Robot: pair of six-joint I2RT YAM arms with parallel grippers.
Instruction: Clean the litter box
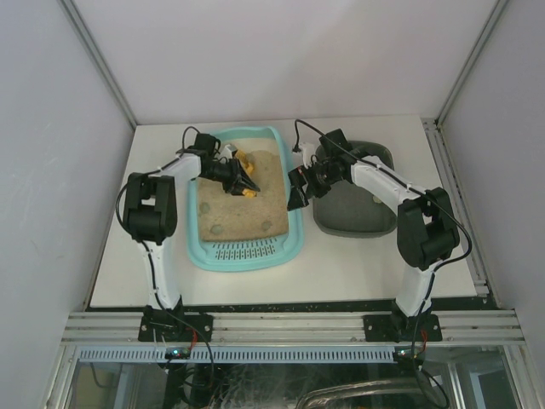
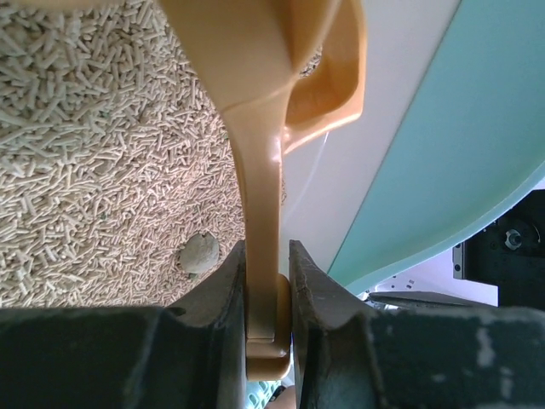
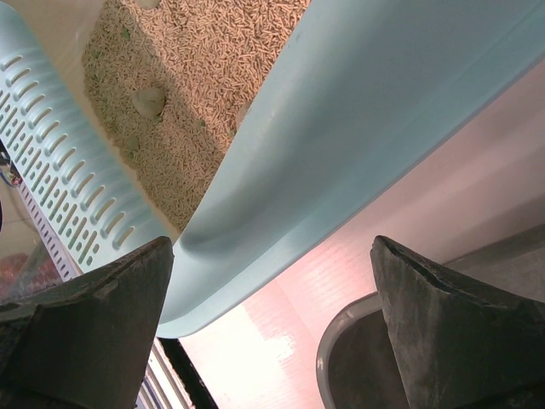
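The light turquoise litter box (image 1: 291, 232) lies at the table's middle, with tan pellet litter inside and its slotted grate (image 1: 245, 252) at the near end. My left gripper (image 1: 242, 177) is over the far part of the litter and is shut on the handle of a yellow scoop (image 1: 246, 173). In the left wrist view the handle (image 2: 260, 213) sits clamped between my fingers (image 2: 220, 298). A grey clump (image 2: 201, 253) lies on the litter nearby. My right gripper (image 1: 298, 192) is open and empty just outside the box's right rim (image 3: 358, 128).
A dark grey tray (image 1: 353, 209) lies right of the litter box; its rim shows by my right finger (image 3: 341, 358). More grey clumps (image 1: 217, 228) lie in the near part of the litter, one (image 3: 149, 100) close to the grate (image 3: 77, 196). White walls enclose the table.
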